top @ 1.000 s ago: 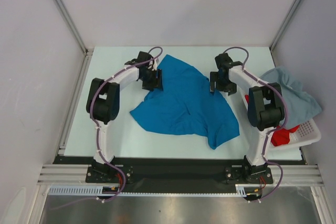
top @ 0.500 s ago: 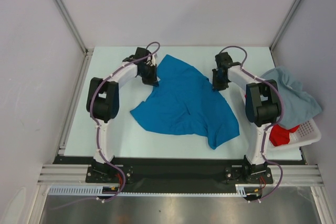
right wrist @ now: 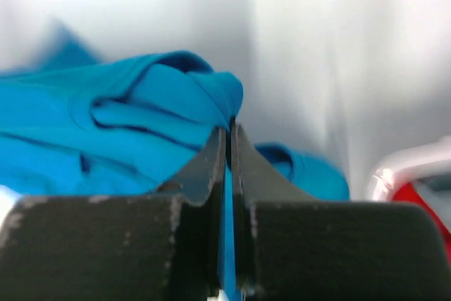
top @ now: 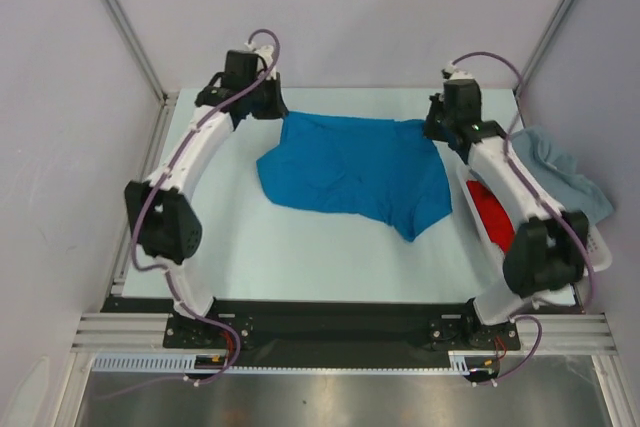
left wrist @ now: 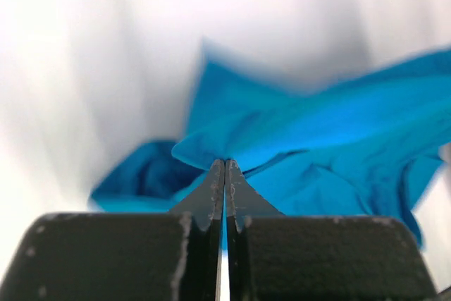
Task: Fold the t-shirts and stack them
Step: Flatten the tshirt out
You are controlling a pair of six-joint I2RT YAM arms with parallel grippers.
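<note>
Left gripper (left wrist: 225,166) and right gripper (right wrist: 229,132) each pinch shut on a far corner of the bright blue t-shirt (top: 350,172).

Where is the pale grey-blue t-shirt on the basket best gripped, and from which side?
Probably its far edge, from above: the pale grey-blue t-shirt lies heaped over the white basket's far end, cloth spilling past the rim, so a top-down pinch there avoids the red t-shirt.
</note>
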